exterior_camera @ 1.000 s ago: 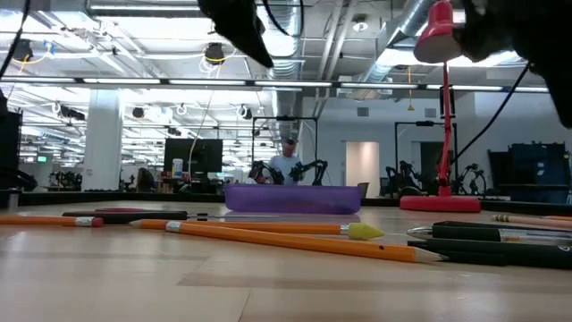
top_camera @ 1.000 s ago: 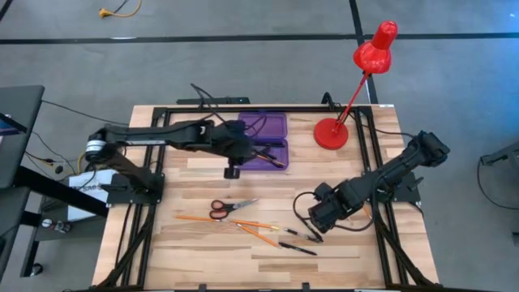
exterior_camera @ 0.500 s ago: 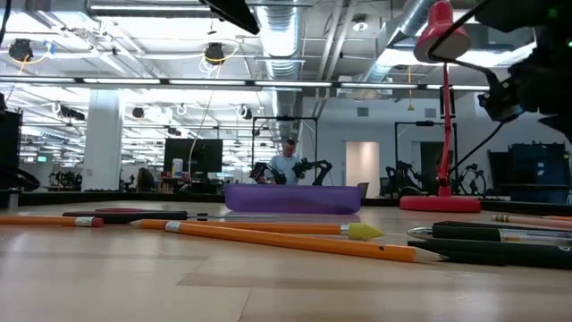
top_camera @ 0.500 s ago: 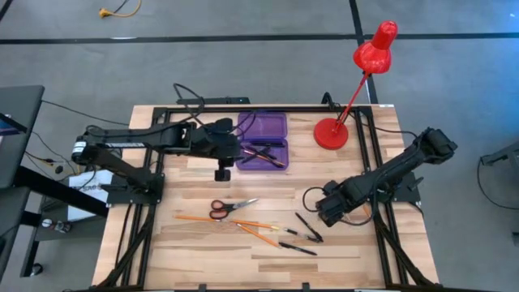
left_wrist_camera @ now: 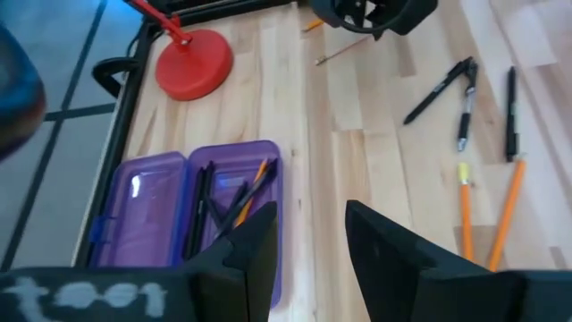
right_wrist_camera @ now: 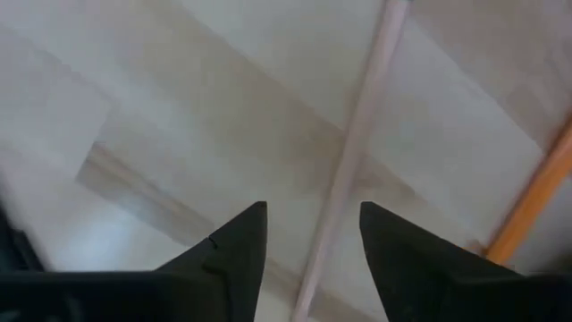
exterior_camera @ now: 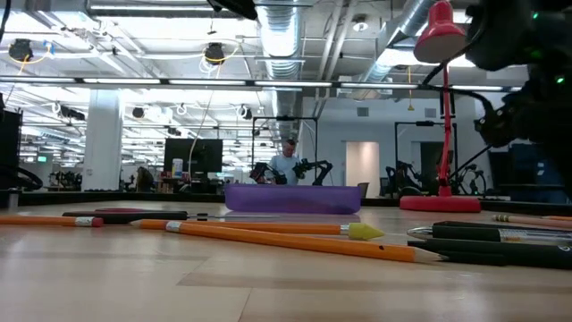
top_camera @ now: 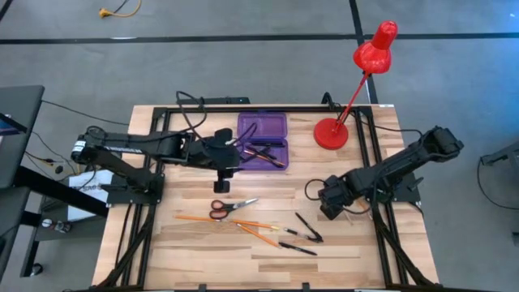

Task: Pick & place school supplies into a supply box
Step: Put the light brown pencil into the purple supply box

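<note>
I see my left gripper (left_wrist_camera: 308,246) spread and empty beside the open translucent purple plastic box (top_camera: 262,140), pens inside. My right gripper (right_wrist_camera: 308,241) is spread, empty, near the black pens (top_camera: 308,227) on the wooden table (top_camera: 195,251).

The high camera is looking straight down on the whole table (top_camera: 203,243). The low one is sitting at tabletop level, facing the room. Both are sharing the box (top_camera: 262,139) and lamp (top_camera: 357,77). The left wrist camera is looking across the box toward the lamp; the right is facing close wood.
</note>
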`<action>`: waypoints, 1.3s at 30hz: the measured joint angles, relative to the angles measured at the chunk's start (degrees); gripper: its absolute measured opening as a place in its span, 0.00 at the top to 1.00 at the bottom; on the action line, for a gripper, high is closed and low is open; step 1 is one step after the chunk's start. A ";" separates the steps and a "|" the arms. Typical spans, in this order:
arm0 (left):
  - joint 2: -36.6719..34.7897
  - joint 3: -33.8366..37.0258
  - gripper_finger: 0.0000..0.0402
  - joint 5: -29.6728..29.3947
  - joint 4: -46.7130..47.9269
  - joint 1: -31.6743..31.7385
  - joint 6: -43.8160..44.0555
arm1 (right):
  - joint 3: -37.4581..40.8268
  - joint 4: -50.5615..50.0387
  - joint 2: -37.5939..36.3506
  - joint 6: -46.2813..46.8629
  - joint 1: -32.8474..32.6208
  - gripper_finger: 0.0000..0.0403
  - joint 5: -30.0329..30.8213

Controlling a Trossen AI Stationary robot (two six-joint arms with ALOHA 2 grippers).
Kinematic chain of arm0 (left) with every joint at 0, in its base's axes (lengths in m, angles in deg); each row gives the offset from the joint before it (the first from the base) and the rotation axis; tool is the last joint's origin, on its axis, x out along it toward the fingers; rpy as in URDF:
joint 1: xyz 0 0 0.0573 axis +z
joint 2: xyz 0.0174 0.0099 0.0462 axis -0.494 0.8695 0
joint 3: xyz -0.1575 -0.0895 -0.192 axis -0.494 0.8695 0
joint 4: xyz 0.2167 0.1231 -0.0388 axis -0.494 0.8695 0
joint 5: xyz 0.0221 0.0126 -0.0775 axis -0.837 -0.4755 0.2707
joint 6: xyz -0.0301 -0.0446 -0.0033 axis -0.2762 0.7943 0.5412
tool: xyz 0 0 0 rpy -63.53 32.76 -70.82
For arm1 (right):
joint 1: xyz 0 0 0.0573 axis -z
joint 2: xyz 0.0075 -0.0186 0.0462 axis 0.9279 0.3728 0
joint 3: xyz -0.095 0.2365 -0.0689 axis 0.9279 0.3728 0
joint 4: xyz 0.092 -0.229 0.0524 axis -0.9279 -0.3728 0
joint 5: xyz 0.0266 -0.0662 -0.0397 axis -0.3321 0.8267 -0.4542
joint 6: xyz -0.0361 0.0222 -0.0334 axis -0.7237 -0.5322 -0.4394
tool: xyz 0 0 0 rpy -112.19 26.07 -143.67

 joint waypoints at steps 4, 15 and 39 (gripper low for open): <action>0.00 0.00 0.69 -1.61 0.09 -1.34 0.66 | 0.90 0.35 0.07 -1.42 1.47 0.60 0.00; 0.00 0.00 0.69 -3.12 0.18 -3.82 4.48 | 4.61 5.15 -0.11 -3.90 3.41 0.67 -2.80; 0.04 0.00 0.69 -9.03 5.31 -6.40 9.62 | 4.30 6.89 0.06 -4.53 3.50 0.99 -0.77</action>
